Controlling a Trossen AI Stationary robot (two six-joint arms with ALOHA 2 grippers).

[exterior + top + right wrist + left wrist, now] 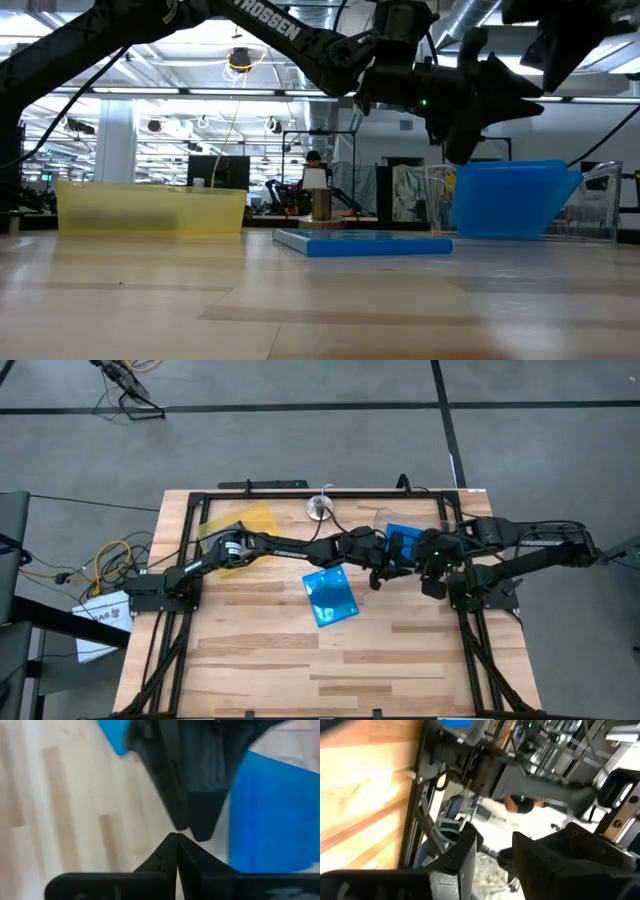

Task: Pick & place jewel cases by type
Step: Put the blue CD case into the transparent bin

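One bright blue jewel case [330, 596] lies flat on the wooden table near its middle, and in the low view [362, 243] it rests on its broad face. A second blue jewel case [403, 540] stands on edge inside the clear bin [600, 205] at the far right. My left gripper [386, 565] reaches across the table to just beside that bin. Its fingers are open [495, 855] with nothing between them. My right gripper [176, 851] is shut and empty, pointing down above the table close to the left gripper and the bin.
A yellow translucent tray [240, 525] sits at the far left of the table. A small round metal object [320, 508] stands at the far edge. Black frame rails [190, 550] border the table. A person [313, 170] shows in the room beyond.
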